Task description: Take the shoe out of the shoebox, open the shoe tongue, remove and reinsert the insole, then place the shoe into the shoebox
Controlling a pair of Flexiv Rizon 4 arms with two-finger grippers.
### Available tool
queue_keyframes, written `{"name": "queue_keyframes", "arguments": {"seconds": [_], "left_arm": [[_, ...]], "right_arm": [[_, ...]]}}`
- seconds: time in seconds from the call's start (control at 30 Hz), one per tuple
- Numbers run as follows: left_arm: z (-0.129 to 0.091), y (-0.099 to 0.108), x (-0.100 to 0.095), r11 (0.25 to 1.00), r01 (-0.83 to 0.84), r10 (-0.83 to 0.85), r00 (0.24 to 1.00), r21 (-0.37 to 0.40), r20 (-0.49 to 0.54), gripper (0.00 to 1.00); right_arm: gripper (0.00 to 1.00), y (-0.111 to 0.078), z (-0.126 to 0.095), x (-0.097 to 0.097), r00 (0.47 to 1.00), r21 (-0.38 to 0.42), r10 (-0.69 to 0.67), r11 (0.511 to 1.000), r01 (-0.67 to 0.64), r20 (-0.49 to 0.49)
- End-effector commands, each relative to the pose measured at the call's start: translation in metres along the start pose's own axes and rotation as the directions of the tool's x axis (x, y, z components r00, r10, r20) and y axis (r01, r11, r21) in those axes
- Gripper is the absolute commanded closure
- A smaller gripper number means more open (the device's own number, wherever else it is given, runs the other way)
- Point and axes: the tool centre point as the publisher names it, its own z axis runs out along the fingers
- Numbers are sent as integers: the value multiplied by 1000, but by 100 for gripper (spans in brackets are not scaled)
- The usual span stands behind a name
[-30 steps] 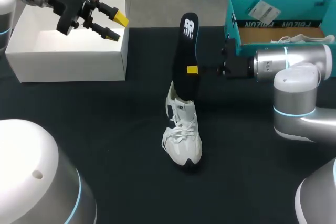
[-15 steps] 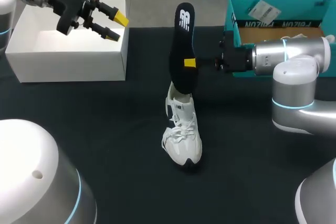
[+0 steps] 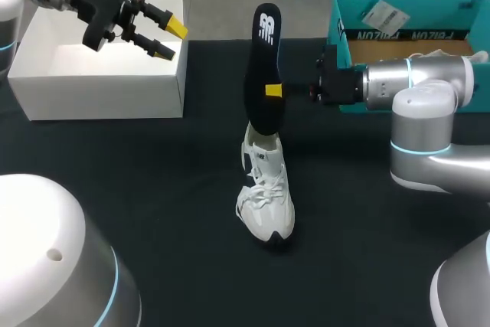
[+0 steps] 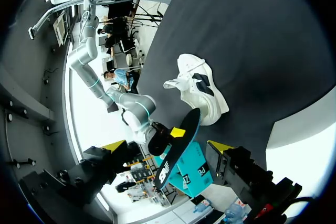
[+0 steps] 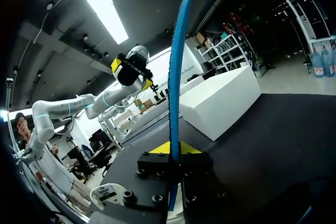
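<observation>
A white shoe [image 3: 266, 193] stands on the black table mat, toe toward the front edge. Above its heel opening a black insole [image 3: 262, 67] stands nearly upright, its lower end at the shoe's collar. My right gripper [image 3: 273, 90] reaches in from the right and is shut on the insole's middle. In the right wrist view the insole [image 5: 176, 87] shows edge-on, blue, pinched between the right gripper [image 5: 173, 150] fingers. My left gripper [image 3: 170, 40] hangs open and empty over a white box [image 3: 99, 74] at the back left. From the left wrist view, shoe [image 4: 202, 90] and insole [image 4: 178, 148] lie far ahead.
The teal shoebox [image 3: 406, 28] stands at the back right behind my right arm, with a second white shoe [image 3: 440, 57] inside. The white box [image 5: 220, 100] fills the back left corner. Black mat surrounds the shoe on all sides.
My right gripper has lifted the insole a little higher and slightly to the left. The left arm and shoe have not moved.
</observation>
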Motion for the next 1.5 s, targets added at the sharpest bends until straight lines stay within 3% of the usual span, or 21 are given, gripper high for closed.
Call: {"name": "queue_keyframes", "arguments": {"seconds": [0.03, 0.37, 0.77, 1.5], "left_arm": [[-1, -1, 0, 1000, -1, 1, 1000, 0, -3, 0], [-1, -1, 0, 1000, -1, 1, 1000, 0, -3, 0], [-1, -1, 0, 1000, -1, 1, 1000, 0, -3, 0], [-1, -1, 0, 1000, -1, 1, 1000, 0, -3, 0]], "right_arm": [[100, -1, 4, -1, 1000, -26, -4, 1000, 4, -20], [100, -16, 15, -6, 995, -95, -28, 995, 19, -96], [100, -41, 9, 0, 996, 5, 48, 999, -47, -77], [100, -86, 15, 14, 985, 52, 163, 986, -160, -59]]}}
